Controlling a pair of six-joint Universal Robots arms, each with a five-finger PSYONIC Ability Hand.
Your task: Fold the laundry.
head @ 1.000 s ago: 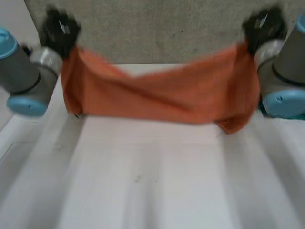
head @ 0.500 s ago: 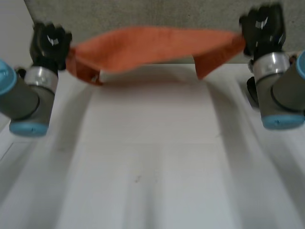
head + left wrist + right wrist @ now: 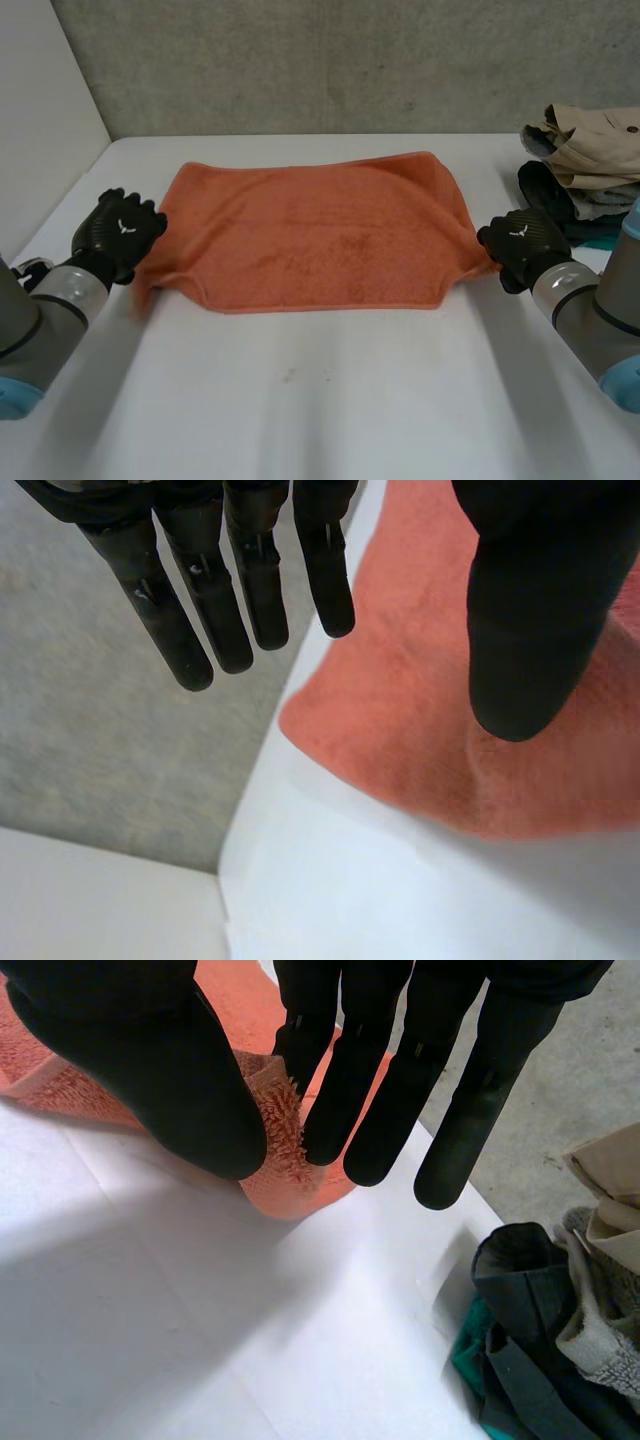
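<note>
An orange towel (image 3: pixel 310 230) lies spread flat on the white table (image 3: pixel 320 400), its long side running left to right. My left hand (image 3: pixel 118 232) hovers at the towel's near left corner. In the left wrist view its fingers (image 3: pixel 250 590) are straight and stand apart from the thumb, open above the towel's corner (image 3: pixel 420 720), which lies loose on the table. My right hand (image 3: pixel 520 245) is at the near right corner. In the right wrist view it (image 3: pixel 150 1070) pinches that corner (image 3: pixel 290 1160) between thumb and fingers.
A pile of other clothes (image 3: pixel 585 170), beige, dark and teal, sits at the table's right edge just beyond my right hand, and lies close beside it in the right wrist view (image 3: pixel 540 1340). A grey wall stands behind the table. The white wall at the left is near my left arm.
The towel hung stretched in the air between both raised hands; now both hands have come down and it lies flat. My left hand has let go of its corner.
</note>
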